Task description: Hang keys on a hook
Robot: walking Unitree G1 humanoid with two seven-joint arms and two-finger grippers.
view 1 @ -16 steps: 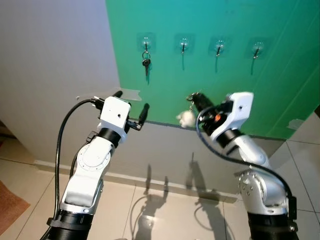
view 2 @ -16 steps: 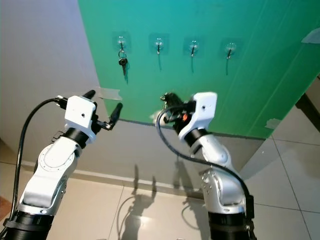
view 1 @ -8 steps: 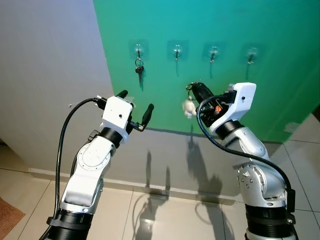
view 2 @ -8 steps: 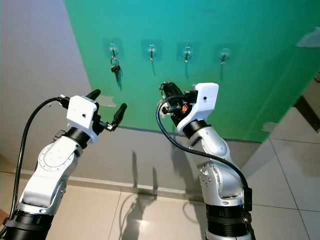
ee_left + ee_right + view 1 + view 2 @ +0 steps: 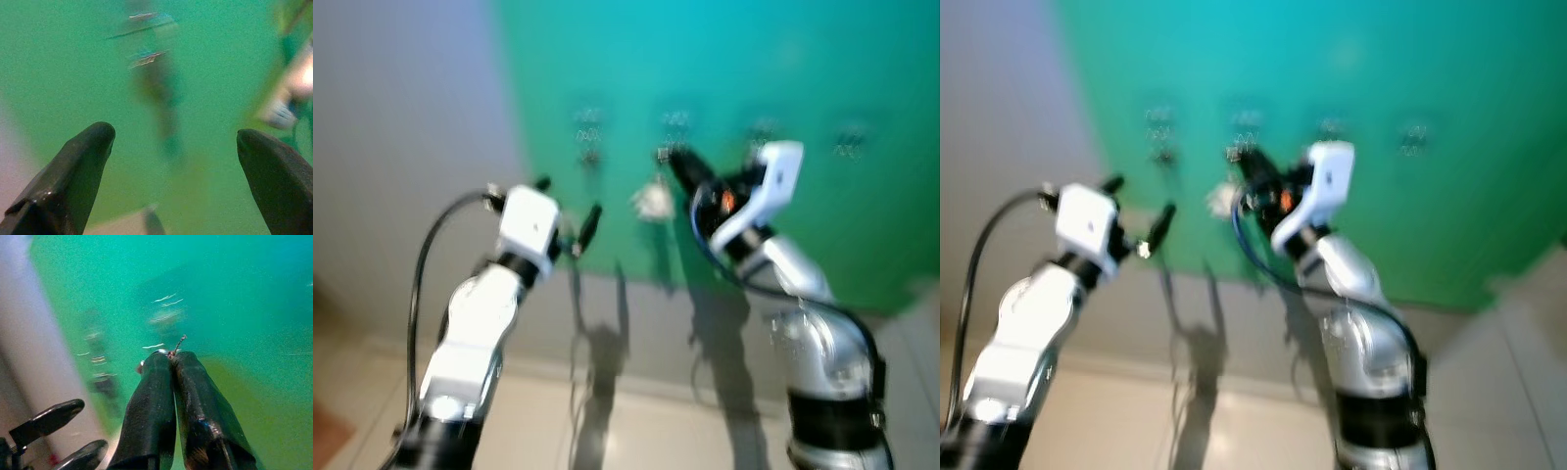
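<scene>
Overhead, both eye views are smeared by motion blur, so fine detail is lost. Even so, the right gripper (image 5: 677,162) is raised against the green wall panel (image 5: 862,59), its jaws pressed together around a metal key ring (image 5: 168,352) that pokes out at their tips in the right wrist view. A pale, blurred keychain charm (image 5: 653,200) hangs just below the tips, at about 7 o'clock from them. At roughly 12 o'clock from the gripper sits a hook (image 5: 676,122), one of a row of four small hooks on the panel; the ring is close under it, but the blur hides whether they touch. The leftmost hook (image 5: 589,125) carries a dark shape, too blurred to name. The left gripper (image 5: 566,211) is held up at about 8 o'clock from the right one, jaws spread wide with nothing between them; the left wrist view shows its fingertips (image 5: 90,147) far apart before the green panel.
</scene>
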